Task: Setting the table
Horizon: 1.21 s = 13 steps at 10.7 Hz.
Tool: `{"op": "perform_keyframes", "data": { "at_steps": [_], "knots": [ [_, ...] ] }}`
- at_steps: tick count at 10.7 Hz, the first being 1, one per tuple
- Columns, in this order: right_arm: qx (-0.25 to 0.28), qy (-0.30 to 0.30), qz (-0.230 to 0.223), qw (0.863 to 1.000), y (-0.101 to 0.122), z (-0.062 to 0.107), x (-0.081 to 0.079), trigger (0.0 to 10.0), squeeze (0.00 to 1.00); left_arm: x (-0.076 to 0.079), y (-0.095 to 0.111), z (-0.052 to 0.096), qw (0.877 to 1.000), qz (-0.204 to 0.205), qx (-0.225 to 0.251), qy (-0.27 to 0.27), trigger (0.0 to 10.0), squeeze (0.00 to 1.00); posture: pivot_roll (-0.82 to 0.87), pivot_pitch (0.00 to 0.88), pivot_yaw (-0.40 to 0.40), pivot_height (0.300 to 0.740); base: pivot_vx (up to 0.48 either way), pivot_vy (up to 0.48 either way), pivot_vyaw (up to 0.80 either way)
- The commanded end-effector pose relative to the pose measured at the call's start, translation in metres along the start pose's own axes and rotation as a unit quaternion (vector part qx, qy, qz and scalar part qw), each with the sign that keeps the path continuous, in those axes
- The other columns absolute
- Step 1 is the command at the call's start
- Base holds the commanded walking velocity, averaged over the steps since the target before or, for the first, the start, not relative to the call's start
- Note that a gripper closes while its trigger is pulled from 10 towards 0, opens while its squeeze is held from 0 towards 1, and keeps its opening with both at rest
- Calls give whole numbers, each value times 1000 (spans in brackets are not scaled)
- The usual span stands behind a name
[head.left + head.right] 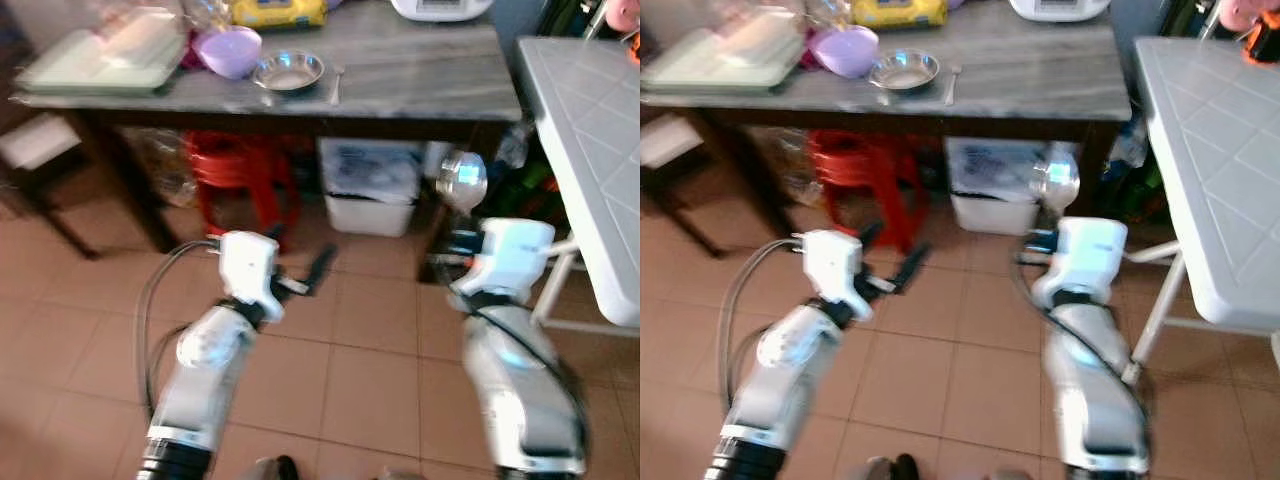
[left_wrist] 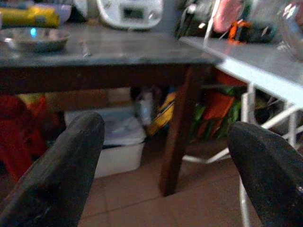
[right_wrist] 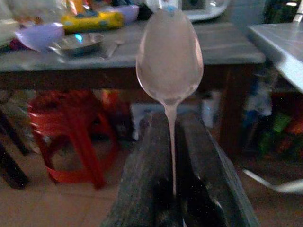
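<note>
At far left on the grey surface (image 1: 420,75): pale green tray (image 1: 95,65), then a purple bowl (image 1: 228,50), a steel bowl (image 1: 288,71), and a small utensil (image 1: 335,82) just beside that bowl, too blurred to name. Yellow packet (image 1: 278,12) and a white appliance (image 1: 440,8) sit along the back edge.

Below: red stool (image 1: 240,170) and white bin (image 1: 370,185) under the surface, tiled floor (image 1: 350,380) in front.

Left gripper (image 1: 310,275) held a little above table height, fingers (image 2: 57,175) well apart, nothing between them.

Right gripper (image 3: 173,165) clamped on the handle of a spoon (image 3: 169,59); spoon is held about level, bowl end forward, clear of everything. In the head views it hangs in front of the bin, a little above the level of the surface.

White folding table (image 1: 590,150) at far right, edge near the right arm.

Judgement: spoon is in carry, not yet placed. Robot stands back from the surface, so it likely must close in first. To do the step well: keep the spoon level and the grip firm while walking; keep the wrist above the edge while reaching; keep the spoon flat and lay it beside the steel bowl, not on the utensil. Watch the right elbow against the white table. The grip sits low on a thin handle, so the spoon may swivel if bumped.
</note>
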State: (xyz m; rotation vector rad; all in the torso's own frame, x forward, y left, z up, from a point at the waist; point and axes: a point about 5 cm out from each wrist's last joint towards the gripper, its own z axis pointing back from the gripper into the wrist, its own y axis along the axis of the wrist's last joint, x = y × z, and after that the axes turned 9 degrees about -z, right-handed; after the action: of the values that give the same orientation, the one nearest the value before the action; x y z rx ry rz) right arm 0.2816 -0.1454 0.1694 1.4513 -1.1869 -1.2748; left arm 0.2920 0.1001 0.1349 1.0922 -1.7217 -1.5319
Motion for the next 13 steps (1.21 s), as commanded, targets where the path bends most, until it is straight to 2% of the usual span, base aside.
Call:
{"op": "perform_keyframes", "data": {
  "at_steps": [1,13],
  "knots": [
    [8,-11,3,1000,4,1,5,10000,0,4,0,-1,1000,0,0,-7,10000,0,-195,172,63,740,405,0,0],
    [7,-15,-2,1000,2,1,4,10000,0,4,0,-1,1000,-6,0,-14,10000,0,-192,167,71,740,407,0,0]
  ]
}}
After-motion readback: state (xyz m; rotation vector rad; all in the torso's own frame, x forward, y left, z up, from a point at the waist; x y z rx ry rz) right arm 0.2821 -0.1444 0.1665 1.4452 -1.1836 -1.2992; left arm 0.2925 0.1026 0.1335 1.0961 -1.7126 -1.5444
